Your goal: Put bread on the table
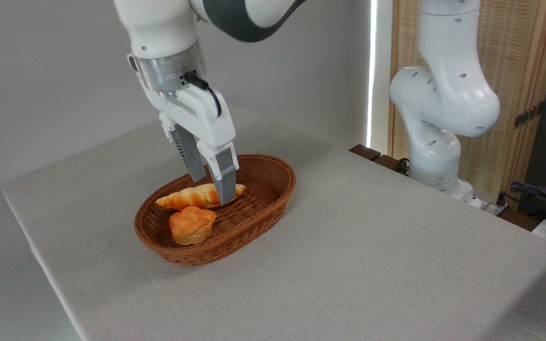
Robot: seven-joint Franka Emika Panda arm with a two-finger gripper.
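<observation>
1. I see the pincer (212, 189) hovering above the wicker basket (273, 189), which sits toward the desk's left edge, nearer the far left corner than the near one.
2. The bread (190, 197) lies in the basket, lengthwise along its far wall, its tapered left end pointing at the desk's left edge.
3. The front finger (225, 182) stands across the bread's right part and hides a strip of it; only a small tip of loaf shows to the right of that finger.
4. The rear finger hangs above the loaf, and its tip is in view. The fingers stand wide open, both above the bread, and do not press it.
5. A round knotted bun (191, 225) sits just in front of the bread, and I cannot make out whether the two touch.
6. The desk (372, 246) is cut off at the picture's bottom and right, so its near edge is out of sight.
7. The arm's upper links leave the top of the picture.
</observation>
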